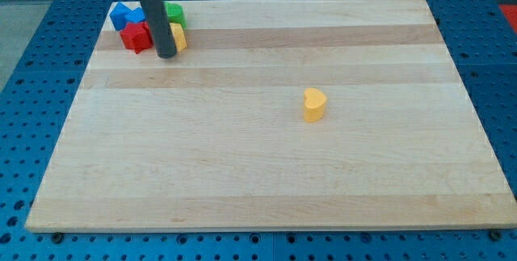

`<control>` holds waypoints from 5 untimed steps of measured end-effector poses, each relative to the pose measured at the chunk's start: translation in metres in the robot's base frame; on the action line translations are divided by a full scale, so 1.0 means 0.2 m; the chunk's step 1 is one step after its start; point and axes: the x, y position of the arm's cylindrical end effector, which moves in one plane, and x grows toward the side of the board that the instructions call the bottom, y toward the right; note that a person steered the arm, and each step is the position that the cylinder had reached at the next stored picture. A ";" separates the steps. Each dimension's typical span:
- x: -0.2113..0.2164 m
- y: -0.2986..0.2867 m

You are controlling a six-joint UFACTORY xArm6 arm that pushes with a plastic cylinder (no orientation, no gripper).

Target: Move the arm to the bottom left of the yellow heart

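Observation:
The yellow heart stands alone on the wooden board, right of the middle. My tip rests on the board near the view's top left, far to the left of and above the heart. It sits right beside a cluster of blocks: a red block just to its left, a second yellow block partly hidden behind the rod, a blue block and a green block.
The board lies on a blue perforated table that shows on all sides. The cluster sits close to the board's top left corner.

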 end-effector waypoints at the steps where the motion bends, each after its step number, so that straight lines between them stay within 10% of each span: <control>1: -0.10 -0.08; 3: 0.68 0.23; 5: 0.93 1.23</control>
